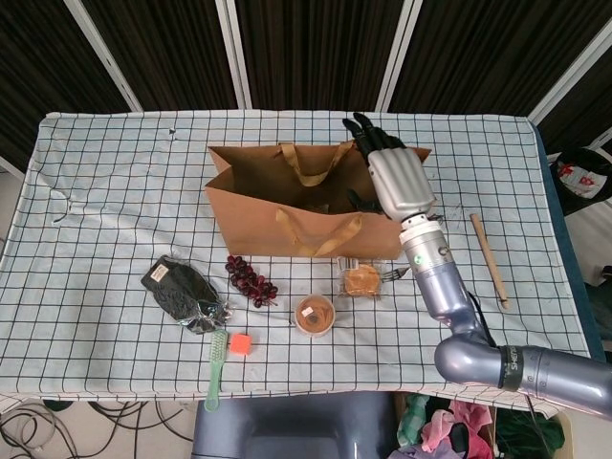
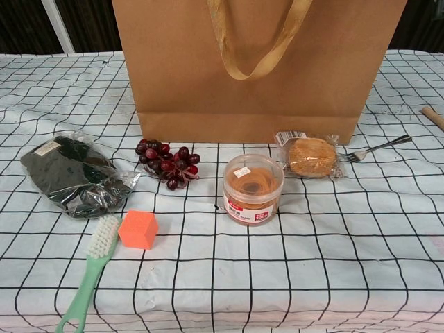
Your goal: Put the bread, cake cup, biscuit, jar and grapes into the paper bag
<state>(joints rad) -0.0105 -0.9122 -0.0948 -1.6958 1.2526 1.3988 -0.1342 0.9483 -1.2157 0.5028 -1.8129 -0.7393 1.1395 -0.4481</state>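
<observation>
**Hovering over the bag's right end, your right hand is empty**

Your right hand (image 1: pixel 390 177) sits above the right end of the paper bag (image 1: pixel 287 206), fingers extended and apart, holding nothing. Your left hand is out of both views. In front of the bag, the grapes (image 2: pixel 166 161) lie to the left, the jar (image 2: pixel 253 189) stands in the middle, and the wrapped biscuit (image 2: pixel 310 156) lies to the right, touching a fork (image 2: pixel 374 149). A dark packet (image 2: pixel 75 173), an orange cube (image 2: pixel 138 229) and a green brush (image 2: pixel 90 270) lie further left.
</observation>
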